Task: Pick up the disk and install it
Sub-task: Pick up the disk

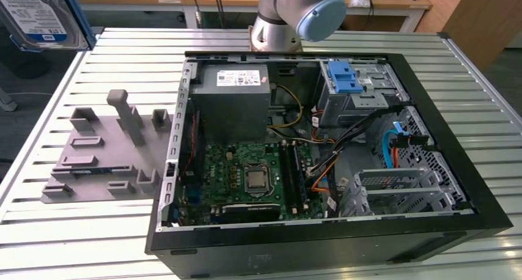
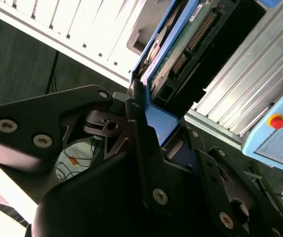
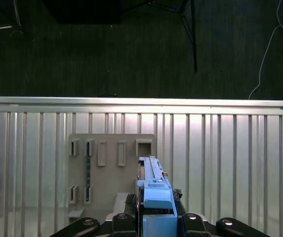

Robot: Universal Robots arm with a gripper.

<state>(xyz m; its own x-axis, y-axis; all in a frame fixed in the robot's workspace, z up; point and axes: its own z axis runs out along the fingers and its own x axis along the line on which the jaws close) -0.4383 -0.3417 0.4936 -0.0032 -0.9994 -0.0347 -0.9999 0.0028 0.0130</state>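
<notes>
The disk (image 1: 36,17) hangs high at the exterior view's far left, well above the table, its white-and-blue label facing the camera. My gripper (image 2: 160,123) is shut on the disk (image 2: 181,54) at the blue carrier frame, and the green circuit-board side shows in the second wrist view. In the first wrist view the disk (image 3: 153,180) stands edge-on in my gripper (image 3: 154,213), with the grey holder block (image 3: 109,163) far below it.
The open computer case (image 1: 456,188) lies on the slatted table (image 1: 49,231), with a metal drive cage (image 1: 367,99) and blue latch (image 1: 346,78) at its far right. The holder block (image 1: 102,151) sits left of the case. The arm's base (image 1: 290,14) stands behind the case.
</notes>
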